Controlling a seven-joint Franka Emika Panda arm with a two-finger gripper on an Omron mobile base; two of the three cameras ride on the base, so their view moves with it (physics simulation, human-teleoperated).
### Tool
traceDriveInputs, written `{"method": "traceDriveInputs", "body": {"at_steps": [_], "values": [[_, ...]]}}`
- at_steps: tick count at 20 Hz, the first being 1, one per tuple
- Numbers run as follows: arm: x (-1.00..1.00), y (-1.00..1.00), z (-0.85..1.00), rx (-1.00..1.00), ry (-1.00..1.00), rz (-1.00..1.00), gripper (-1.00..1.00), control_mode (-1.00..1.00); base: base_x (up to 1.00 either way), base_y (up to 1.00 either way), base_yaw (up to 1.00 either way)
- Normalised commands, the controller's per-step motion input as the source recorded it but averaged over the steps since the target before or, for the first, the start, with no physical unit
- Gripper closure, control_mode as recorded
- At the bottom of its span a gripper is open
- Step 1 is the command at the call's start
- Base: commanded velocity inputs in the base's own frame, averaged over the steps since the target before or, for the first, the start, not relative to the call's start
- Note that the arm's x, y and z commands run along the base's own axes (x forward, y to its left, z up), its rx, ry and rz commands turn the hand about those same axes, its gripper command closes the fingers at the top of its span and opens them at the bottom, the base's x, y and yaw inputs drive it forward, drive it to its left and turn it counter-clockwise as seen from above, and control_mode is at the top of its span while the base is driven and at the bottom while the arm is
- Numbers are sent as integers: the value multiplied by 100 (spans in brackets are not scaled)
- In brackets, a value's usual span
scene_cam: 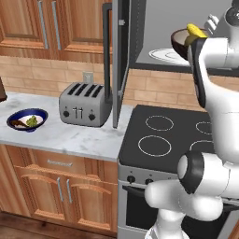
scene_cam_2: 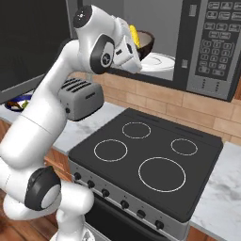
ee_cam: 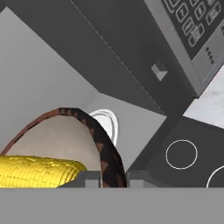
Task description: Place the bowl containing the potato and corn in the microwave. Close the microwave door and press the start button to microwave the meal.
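Flat, even rendered light, moderately bright, no clear source. Shadows soft and faint: a weak one under the toaster (scene_cam: 85, 103) on the bench (scene_cam: 60, 135). No glare; stovetop (scene_cam_2: 146, 160) matte dark. Microwave (scene_cam_2: 160, 42) cavity dimmer toward 12 o'clock. All views sharp, no blur, no edge distortion. Textures low-res, slightly pixelated; corn (ee_cam: 39, 170) at 8 o'clock in hand view brightly saturated.

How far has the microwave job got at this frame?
Done: the microwave door stands open and the bowl is off the counter. In hand: the gripper pinches the bowl's rim, carrying the corn toward the turntable. Left: setting it down, closing the door, pressing start.
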Motion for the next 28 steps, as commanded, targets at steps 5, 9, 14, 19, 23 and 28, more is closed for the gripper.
{"method": "traceDriveInputs", "body": {"at_steps": [5, 9, 14, 19, 23, 28], "values": [[48, -17, -5, 0, 0, 0, 100, -100, 0, 0, 0], [47, -17, -12, 0, 0, 0, 100, -100, 0, 0, 0], [44, -12, -13, 0, 0, 0, 100, -100, 0, 0, 0], [46, -13, -3, 0, 0, 0, 100, -100, 0, 0, 0], [51, -14, 0, 0, 0, 0, 100, -100, 0, 0, 0], [39, -4, 0, 0, 2, 0, 100, -100, 0, 0, 0]]}}
